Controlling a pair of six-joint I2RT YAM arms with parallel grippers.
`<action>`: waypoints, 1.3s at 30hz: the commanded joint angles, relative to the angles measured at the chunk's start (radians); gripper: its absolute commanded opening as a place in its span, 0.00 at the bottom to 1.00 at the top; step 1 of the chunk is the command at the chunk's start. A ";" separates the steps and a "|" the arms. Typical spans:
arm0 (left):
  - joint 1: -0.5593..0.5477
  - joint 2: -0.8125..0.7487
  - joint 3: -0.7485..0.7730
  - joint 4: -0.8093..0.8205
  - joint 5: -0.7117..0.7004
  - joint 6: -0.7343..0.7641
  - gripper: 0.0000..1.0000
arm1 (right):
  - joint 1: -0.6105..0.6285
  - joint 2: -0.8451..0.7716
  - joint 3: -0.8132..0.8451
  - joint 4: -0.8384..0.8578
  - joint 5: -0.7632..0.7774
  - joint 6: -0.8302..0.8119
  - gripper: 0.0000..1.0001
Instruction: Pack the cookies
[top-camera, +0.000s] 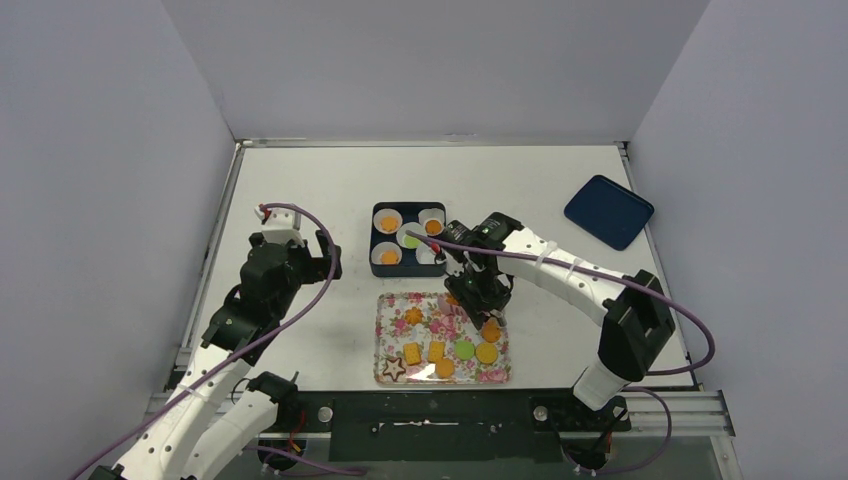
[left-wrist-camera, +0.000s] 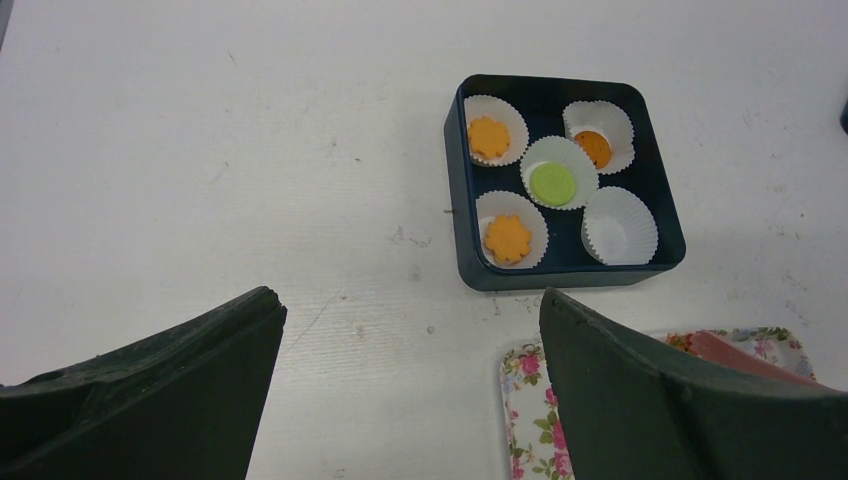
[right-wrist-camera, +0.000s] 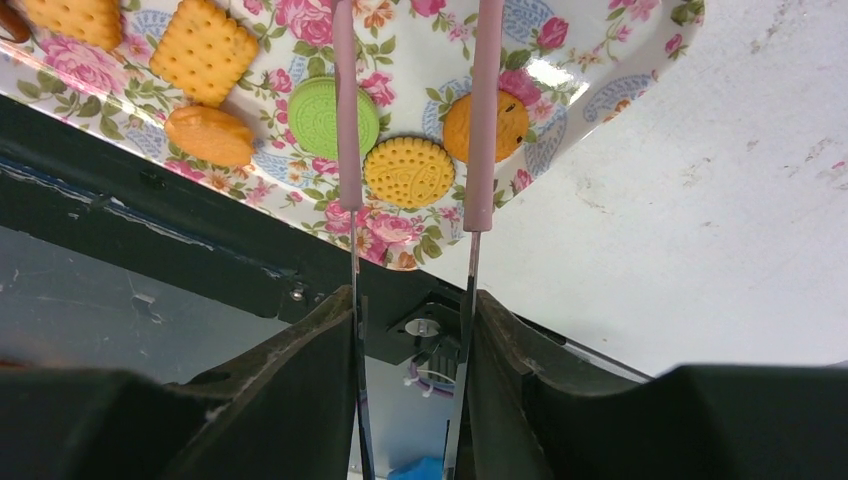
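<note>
White table (top-camera: 300, 180) is carrying cookies (top-camera: 437, 351) on a floral tray (top-camera: 381, 302) by its near edge. Right hand (right-wrist-camera: 415, 315) is clamping tweezers (right-wrist-camera: 347, 110), tips apart above them. Left hand (left-wrist-camera: 410, 310) is gaping empty.

The counter (top-camera: 300, 190) was white. The box (left-wrist-camera: 460, 215) was dark navy and its pleated paper cups (left-wrist-camera: 620, 226) white. The cookies (left-wrist-camera: 489, 137) in them were orange, except one light green cookie (left-wrist-camera: 552, 183). The tray (right-wrist-camera: 620, 60) was white, patterned with pink roses and green leaves. The tongs (right-wrist-camera: 347, 100) had pink sleeves. The left tool (left-wrist-camera: 410, 340) and right tool (right-wrist-camera: 412, 300) were black, and the lid (top-camera: 608, 211) dark blue.
</note>
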 joint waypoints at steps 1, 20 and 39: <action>-0.008 -0.016 0.010 0.032 -0.011 0.014 0.97 | 0.002 0.013 0.032 -0.011 0.009 -0.012 0.36; -0.012 -0.020 0.012 0.030 -0.016 0.015 0.97 | 0.060 -0.010 0.194 -0.053 0.016 -0.016 0.15; -0.025 -0.024 0.010 0.031 -0.024 0.015 0.97 | -0.067 0.155 0.445 -0.017 0.061 -0.124 0.15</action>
